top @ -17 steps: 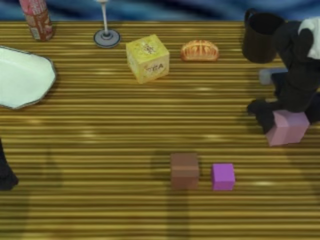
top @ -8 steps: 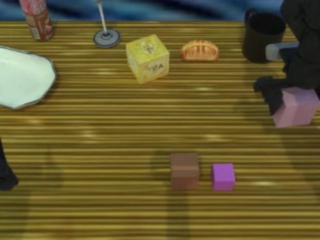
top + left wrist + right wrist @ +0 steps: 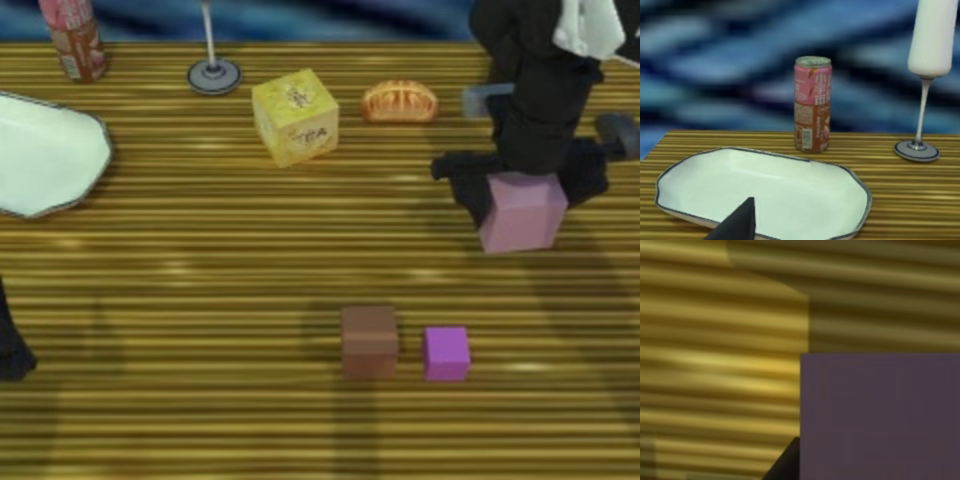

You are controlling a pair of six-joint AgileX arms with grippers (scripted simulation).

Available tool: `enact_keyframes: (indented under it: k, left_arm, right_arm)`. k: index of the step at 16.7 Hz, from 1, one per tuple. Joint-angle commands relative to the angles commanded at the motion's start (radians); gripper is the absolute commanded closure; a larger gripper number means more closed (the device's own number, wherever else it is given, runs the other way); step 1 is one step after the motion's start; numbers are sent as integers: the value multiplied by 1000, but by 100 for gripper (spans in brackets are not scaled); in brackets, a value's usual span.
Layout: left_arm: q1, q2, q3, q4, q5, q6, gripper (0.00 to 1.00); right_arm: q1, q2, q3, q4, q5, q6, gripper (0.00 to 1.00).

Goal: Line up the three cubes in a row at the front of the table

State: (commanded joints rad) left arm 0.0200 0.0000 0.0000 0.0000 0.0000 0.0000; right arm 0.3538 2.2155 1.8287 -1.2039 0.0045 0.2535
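Up at the right of the striped golden-brown wooden bench (image 3: 200,420), the right hand (image 3: 522,195) grips the large pale pink cube (image 3: 522,212) from above, its dark fingers clamped on the cube's two sides. Whether the cube rests on the bench or hangs just above it I cannot tell; the right wrist view shows its face (image 3: 880,415) close against the stripes. Toward the front, the mid-sized brown cube (image 3: 369,341) and the small bright magenta cube (image 3: 445,352) sit side by side, near but apart, with open bench between them and the pink cube. Behind lie a golden bread loaf (image 3: 399,101), a yellow printed "TEA" box (image 3: 295,116), a wine glass foot (image 3: 214,75), a pink drinks can (image 3: 73,38) and a white tray (image 3: 45,150). The left arm (image 3: 12,345) is parked at the left edge.
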Motion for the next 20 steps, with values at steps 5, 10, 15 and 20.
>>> enact_keyframes:
  k: [5,10,15,20]
  left_arm:
    - [0,0,0,0,0,0,0]
    - [0,0,0,0,0,0,0]
    - [0,0,0,0,0,0,0]
    - [0,0,0,0,0,0,0]
  right_arm:
    - [281,170,326,-154,2,358,100]
    - [529,293,585,-273,6,648,100]
    - [581,315,636,-296,8,700,100]
    - [579,306,593,-252,7,699,100]
